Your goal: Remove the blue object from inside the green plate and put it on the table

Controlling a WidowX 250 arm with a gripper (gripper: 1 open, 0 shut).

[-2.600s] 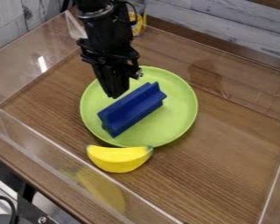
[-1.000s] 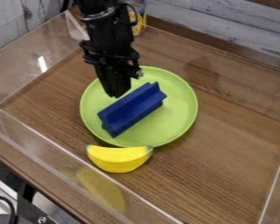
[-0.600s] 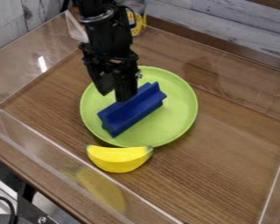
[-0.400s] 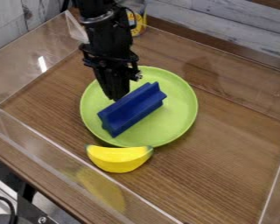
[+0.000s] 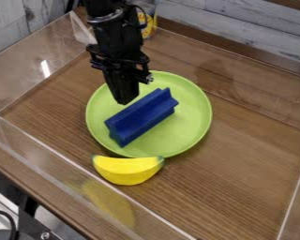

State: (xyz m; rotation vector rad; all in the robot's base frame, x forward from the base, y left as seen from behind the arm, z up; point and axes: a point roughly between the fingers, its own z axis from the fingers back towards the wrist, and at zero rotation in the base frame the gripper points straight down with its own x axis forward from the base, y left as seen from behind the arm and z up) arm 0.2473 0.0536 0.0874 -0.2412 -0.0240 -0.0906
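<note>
1. Gripper [image 5: 123, 97] is black, hanging almost straight down from the top middle of the frame, and its two fingers are pressed together with nothing between them.
2. Its tip sits over the upper left part of the green plate [image 5: 197, 119], just beside the upper left side of the blue object [image 5: 142, 116]. Can't tell from this angle if it's actually touching the block or the plate surface.
3. The blue object is an elongated royal-blue block with a stepped top, lying diagonally inside the plate, low end toward the lower left, high end toward the upper right. It fills most of the plate's middle.
4. The plate is round, lime green, shallow rim, sitting flat around the centre of the table [image 5: 240, 187], which is brown wood-grain.
5. A yellow banana-shaped toy [image 5: 127, 169] lies on the table just below the plate, close to its lower rim.
6. Clear acrylic walls [image 5: 27, 66] run round the table; there's glare on the left one.
</note>
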